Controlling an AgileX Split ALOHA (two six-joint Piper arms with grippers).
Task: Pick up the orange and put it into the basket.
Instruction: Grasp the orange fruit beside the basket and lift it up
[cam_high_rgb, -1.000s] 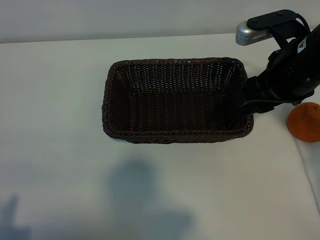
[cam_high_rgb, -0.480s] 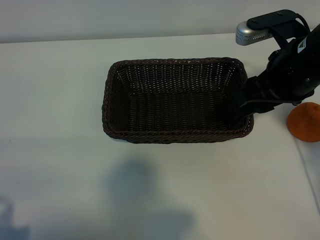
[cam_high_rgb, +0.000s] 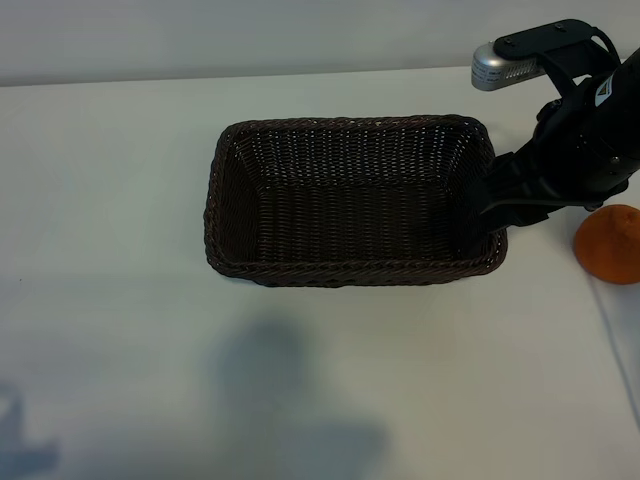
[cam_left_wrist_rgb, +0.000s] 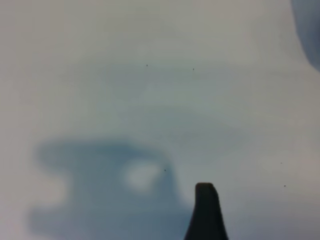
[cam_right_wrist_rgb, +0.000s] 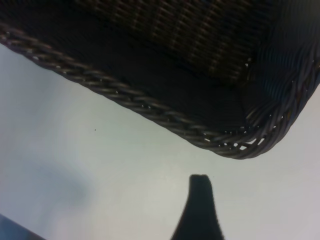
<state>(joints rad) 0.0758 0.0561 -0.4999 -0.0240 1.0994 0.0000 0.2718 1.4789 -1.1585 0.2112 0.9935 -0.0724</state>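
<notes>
The dark brown woven basket (cam_high_rgb: 350, 270) stands in the middle of the white table and has nothing in it. The orange (cam_high_rgb: 610, 245) lies on the table at the far right edge of the exterior view, clear of the basket. My right gripper (cam_high_rgb: 497, 205) hangs over the basket's right end, between basket and orange, open and holding nothing. In the right wrist view one dark fingertip (cam_right_wrist_rgb: 199, 200) shows above bare table beside the basket's rounded corner (cam_right_wrist_rgb: 235, 147). A dark part of my left gripper (cam_left_wrist_rgb: 206, 215) shows over bare table; neither basket nor orange is in that view.
The white table (cam_high_rgb: 120, 200) spreads wide to the left of and in front of the basket. A grey camera housing (cam_high_rgb: 505, 68) sits on the right arm at the back right. Soft shadows lie on the table's front part (cam_high_rgb: 290, 400).
The faint shadow at the exterior view's lower left has shifted left toward the frame edge. Basket, orange and right arm have not moved.
</notes>
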